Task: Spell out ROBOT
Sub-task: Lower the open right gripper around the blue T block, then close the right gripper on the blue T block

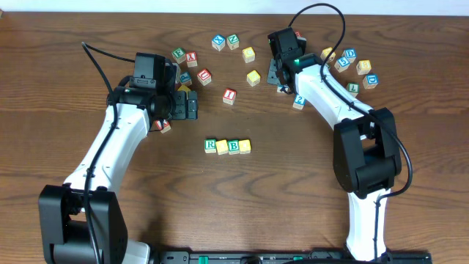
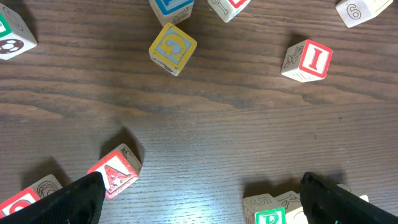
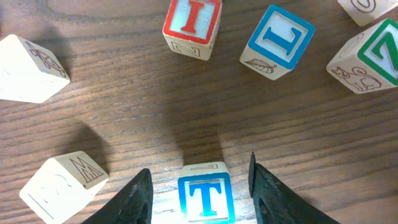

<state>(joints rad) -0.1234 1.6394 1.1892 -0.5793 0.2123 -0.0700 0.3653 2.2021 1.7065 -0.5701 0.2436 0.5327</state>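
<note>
While the right arm hangs over the far right part of the dark wooden table (image 1: 293,169), I log its right gripper (image 3: 199,179) set astride the small wooden cube with the blue letter T (image 3: 204,196). The jaws are parted. In the right wrist view a strip of table shows between each black finger (image 3: 134,199) and the cube's sides, so there is no grip. The T cube sits flat on the table, letter up.

Row at table centre, overhead view, read from the left arm's side:
- wooden cube with the green letter R (image 1: 210,145)
- first yellow-topped cube (image 1: 222,147)
- wooden cube with the green letter B (image 1: 234,146)
- second yellow-topped cube (image 1: 245,146)

The four sit side by side in one line. I cannot tell whether they touch or are only close.

The T cube lies well apart from that row, farther back and toward the right arm, with the blue "2" cube (image 1: 299,101) near it.

The left gripper (image 1: 192,108) is spread wide and holds nothing. It hovers back and to the left of the row. In the left wrist view a red-lettered A cube (image 2: 115,174) lies just beside one finger, and the green R shows at the lower edge near the other. A red-lettered I cube (image 2: 308,60) and a yellow-edged G cube (image 2: 172,48) lie farther out.

In the right wrist view, a blue-lettered L cube (image 3: 277,40) and a green-lettered Z cube (image 3: 373,56) lie beyond the T cube.
</note>
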